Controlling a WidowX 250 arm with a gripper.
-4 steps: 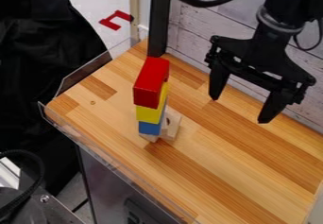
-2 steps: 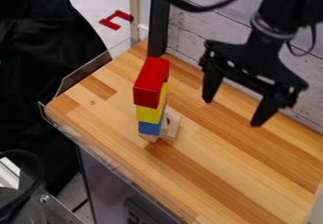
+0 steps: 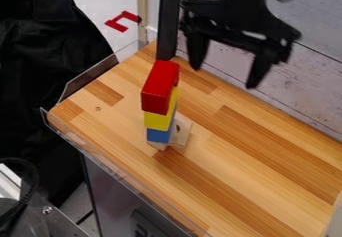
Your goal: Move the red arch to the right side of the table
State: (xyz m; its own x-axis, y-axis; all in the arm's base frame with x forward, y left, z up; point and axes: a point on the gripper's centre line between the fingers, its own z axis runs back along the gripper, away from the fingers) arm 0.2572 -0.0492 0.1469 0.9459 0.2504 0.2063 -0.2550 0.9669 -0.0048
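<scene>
Hand (image 3: pixel 224 77), fingers apart and empty, has risen and shifted left, now at upper centre. Red arch (image 3: pixel 159 88) unmoved, left of centre, topping the yellow (image 3: pixel 158 121) and blue (image 3: pixel 158 135) blocks on the counter (image 3: pixel 267 173). I judge it's lining up; grasp still ahead, tower could topple.

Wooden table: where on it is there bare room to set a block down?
Widest: the wooden table right of the stack under the red arch, up to the plank wall. Smaller: between stack and clear guard. Crowded: the stack's foot, where a pale wooden block sits.
</scene>
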